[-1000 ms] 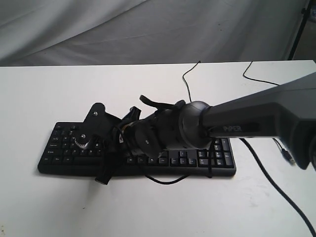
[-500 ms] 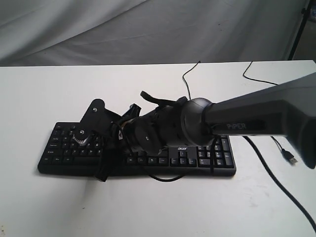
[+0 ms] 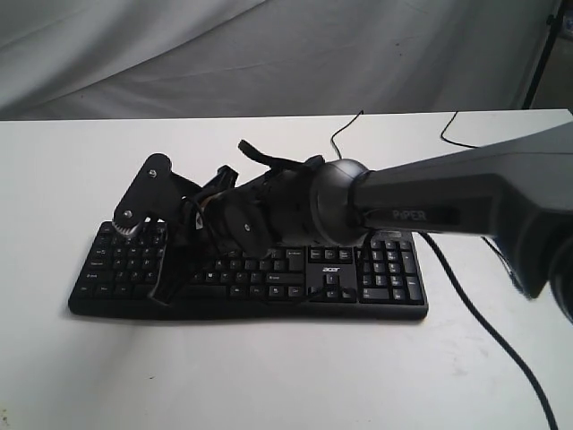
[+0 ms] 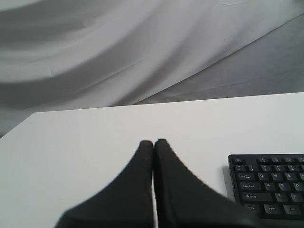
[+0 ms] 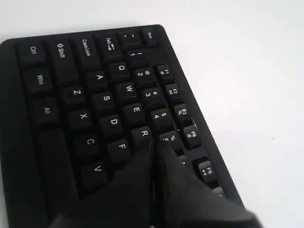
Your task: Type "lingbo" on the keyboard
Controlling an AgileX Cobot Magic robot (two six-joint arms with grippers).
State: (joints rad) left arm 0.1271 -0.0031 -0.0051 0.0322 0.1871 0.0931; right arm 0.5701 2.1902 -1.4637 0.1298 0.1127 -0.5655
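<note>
1. Black and flat, the keyboard [image 3: 376, 282] lies on the white table [image 3: 269, 385], a little left of centre, with its thin cable [image 3: 343, 143] trailing toward the far edge.
2. The right arm [image 3: 448, 202] reaches in from the right, over the keyboard's left half.
3. The right gripper [image 5: 156, 144] has its fingers pressed together, with the tips at the R and 5 keys. Whether they touch cannot be told.
4. The left gripper [image 4: 153, 141] is likewise pressed together, over bare table near the keyboard's left end.
</note>
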